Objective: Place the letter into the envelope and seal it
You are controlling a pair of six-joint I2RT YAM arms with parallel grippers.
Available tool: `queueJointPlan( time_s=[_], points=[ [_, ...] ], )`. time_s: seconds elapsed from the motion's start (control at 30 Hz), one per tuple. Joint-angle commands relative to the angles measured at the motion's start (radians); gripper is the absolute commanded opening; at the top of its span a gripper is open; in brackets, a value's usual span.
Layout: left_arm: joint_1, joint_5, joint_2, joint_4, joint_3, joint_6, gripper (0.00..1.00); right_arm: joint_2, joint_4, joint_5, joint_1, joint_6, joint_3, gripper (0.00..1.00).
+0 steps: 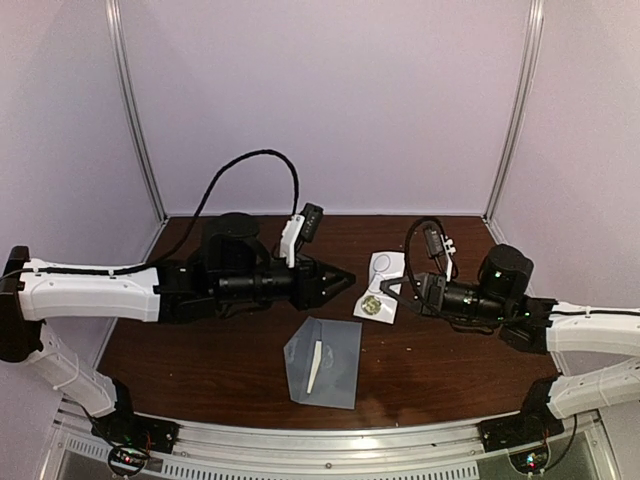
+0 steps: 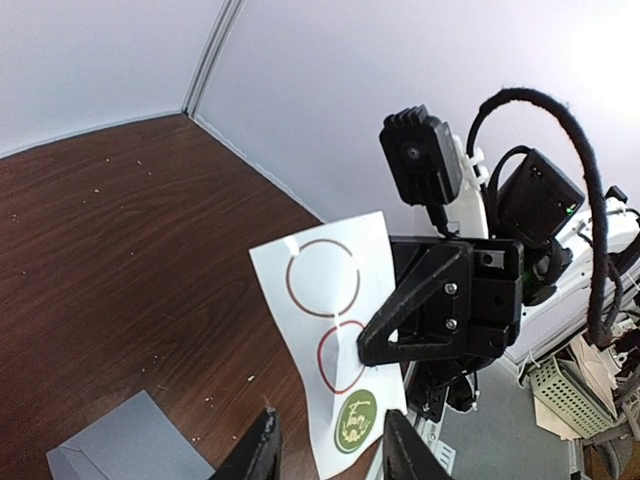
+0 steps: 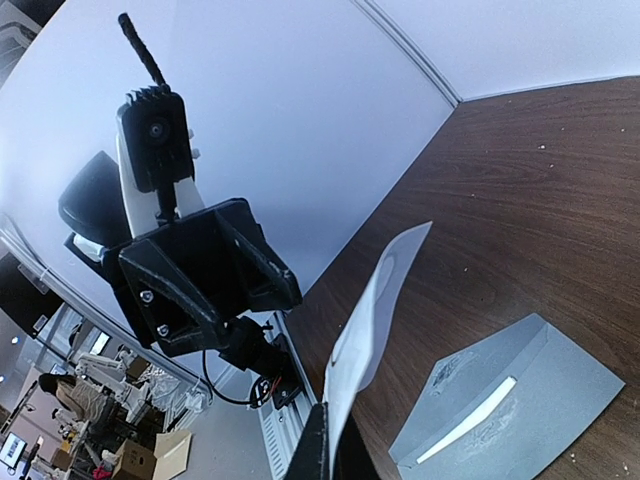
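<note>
Nearest the left wrist camera, the two black fingertips of the left gripper point(image 2: 333, 452) are seen at the bottom edge of the frame, spread apart, with the lower end of the sticker sheet point(image 2: 322, 300) hanging between them; whether either fingertip touches the paper cannot be told. The sheet is held upright off the table point(image 1: 450, 350) by the right gripper point(image 2: 372, 346), whose jaws are pressed together on its right edge, as is confirmed in the right wrist view, where the sheet is seen edge-on rising from the closed fingers. Two empty red-outlined circles are printed on the sheet, and one round green sticker point(image 2: 354, 422) is seen at its lower end. The envelope point(image 1: 335, 375) lies flat in the lower centre of the overhead view, below both grippers and touched by neither, its pointed end turned toward the left of the frame. A narrow white strip point(image 1: 314, 367) is seen lying along its face; whether this is an edge of the letter or something else cannot be made out, and no separate letter is visible anywhere on the table. The letter is therefore judged to be probably inside already, though this is not shown outright. Sealing is judged to be unfinished: the green sticker is not yet peeled from the sheet and nothing is seen fixed over the flap. What appears to be left is for the sticker to be lifted off and pressed onto the envelope.
</note>
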Motion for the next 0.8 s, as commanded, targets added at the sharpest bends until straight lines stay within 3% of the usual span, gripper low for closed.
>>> queueJointPlan(
  time_s=[0.0, 0.33, 0.77],
  points=[
    [-0.006, 0.054, 0.004, 0.009, -0.029, -0.069, 0.35, -0.011, 0.01, 0.036, 0.005, -0.015, 0.006, 0.0],
    [-0.029, 0.171, 0.061, 0.103, -0.046, -0.145, 0.31, 0.014, 0.019, 0.031, 0.005, -0.011, 0.015, 0.0],
    [-0.031, 0.135, 0.098, 0.107, -0.045, -0.178, 0.31, 0.021, 0.032, 0.003, 0.005, -0.005, 0.012, 0.0]
  ],
)
